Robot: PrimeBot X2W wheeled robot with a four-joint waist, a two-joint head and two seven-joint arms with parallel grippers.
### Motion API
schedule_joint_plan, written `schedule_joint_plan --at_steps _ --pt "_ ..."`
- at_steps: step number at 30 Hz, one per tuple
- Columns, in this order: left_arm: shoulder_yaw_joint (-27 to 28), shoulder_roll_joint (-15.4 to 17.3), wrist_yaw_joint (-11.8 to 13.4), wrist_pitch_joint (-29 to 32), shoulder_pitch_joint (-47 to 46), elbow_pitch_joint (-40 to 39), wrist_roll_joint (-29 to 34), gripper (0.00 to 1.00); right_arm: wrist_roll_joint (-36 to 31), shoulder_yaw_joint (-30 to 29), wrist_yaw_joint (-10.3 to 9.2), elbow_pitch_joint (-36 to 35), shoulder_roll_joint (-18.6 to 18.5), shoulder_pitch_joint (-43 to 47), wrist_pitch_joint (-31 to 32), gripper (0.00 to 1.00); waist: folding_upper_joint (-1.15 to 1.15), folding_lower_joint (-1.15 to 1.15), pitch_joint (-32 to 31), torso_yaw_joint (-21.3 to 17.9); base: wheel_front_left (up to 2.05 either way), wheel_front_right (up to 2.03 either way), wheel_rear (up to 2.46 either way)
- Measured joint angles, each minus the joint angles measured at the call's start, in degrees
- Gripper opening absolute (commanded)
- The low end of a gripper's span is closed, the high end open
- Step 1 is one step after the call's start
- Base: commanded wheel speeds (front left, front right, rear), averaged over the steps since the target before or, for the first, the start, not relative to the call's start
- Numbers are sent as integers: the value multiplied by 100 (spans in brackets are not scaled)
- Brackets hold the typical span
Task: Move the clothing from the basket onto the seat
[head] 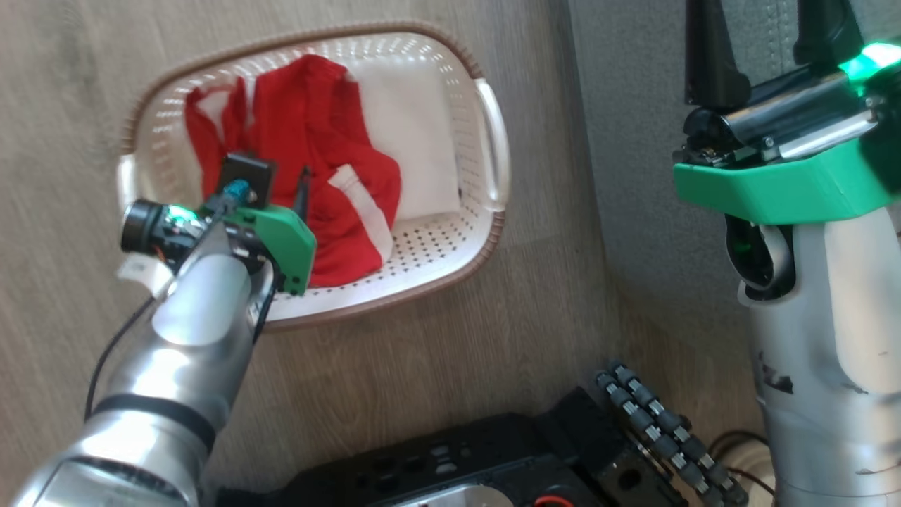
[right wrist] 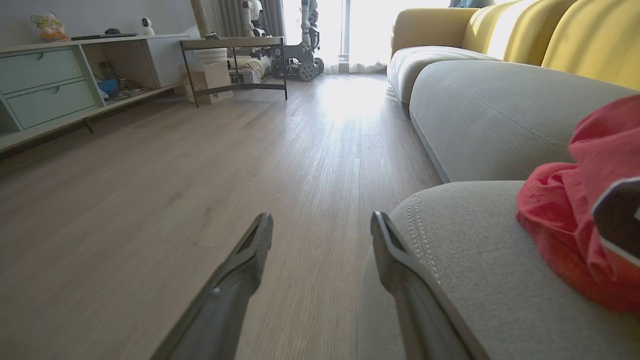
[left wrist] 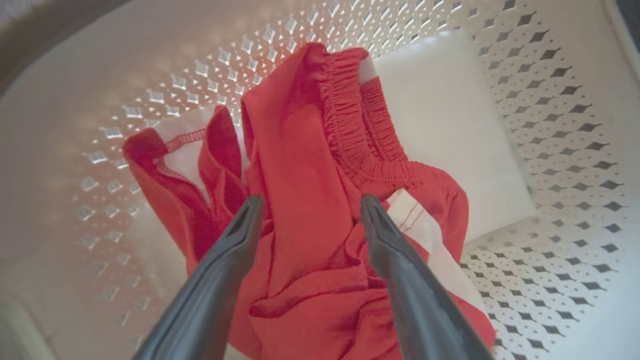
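red clothing (left wrist: 300, 175) in the basket (left wrist: 550, 125) under wide left fingers (left wrist: 215, 280); right fingers (right wrist: 235, 280) wide over the seat (right wrist: 475, 260).

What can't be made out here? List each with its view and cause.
- Left end effector: head view, own wrist hides one fingertip; contact with basket garment unclear.
- Seat garment: right wrist view, cut by the right edge; lettering unreadable.
- White pad: left wrist view, partly under the garment; identity unclear.

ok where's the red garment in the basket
Head view, upper left: the garment lies in the left half of the basket, beside a white pad on its right, with the left end effector open over it.
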Motion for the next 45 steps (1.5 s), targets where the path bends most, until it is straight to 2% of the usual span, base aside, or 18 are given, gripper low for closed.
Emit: schedule_joint_plan --at_steps 10,26,27,28,29,30,31,32,40,45 --pt "-46 30 238 75 -569 539 69 100 143 188 0 -187 -2 -59 0 100 0 0 396 -237 0 0 0" --pt "-242 70 376 433 -847 844 93 100 292 327 0 -342 -2 -148 0 100 0 -1 698 -491 0 0 0" --pt "-258 69 390 449 -847 850 93 81 292 327 0 -350 -2 -169 0 100 0 -1 712 -497 0 0 0" --pt "-286 68 403 454 -847 856 93 81 292 327 0 -366 -2 -172 0 100 0 -1 724 -502 0 0 0" --pt "-324 68 402 454 -847 865 94 47 292 328 0 -367 -2 -172 0 100 0 0 732 -506 0 0 0" --pt "-346 64 402 454 -847 870 97 27 292 328 0 -367 -2 -172 0 100 0 -1 735 -508 0 0 0" --pt "-357 58 402 454 -847 870 108 3 292 328 0 -367 -2 -172 -1 100 0 -1 736 -508 0 0 0" --pt "-376 47 401 454 -847 875 130 0 292 327 0 -366 -2 -172 0 100 0 -1 730 -503 0 0 0" --pt "-502 -41 342 260 -839 892 131 0 292 313 0 -300 -2 -172 0 100 0 -1 590 -445 0 0 0" --pt "-542 -162 188 -54 -798 846 101 0 290 305 0 -111 -2 -164 0 100 0 -1 343 -385 0 0 0"
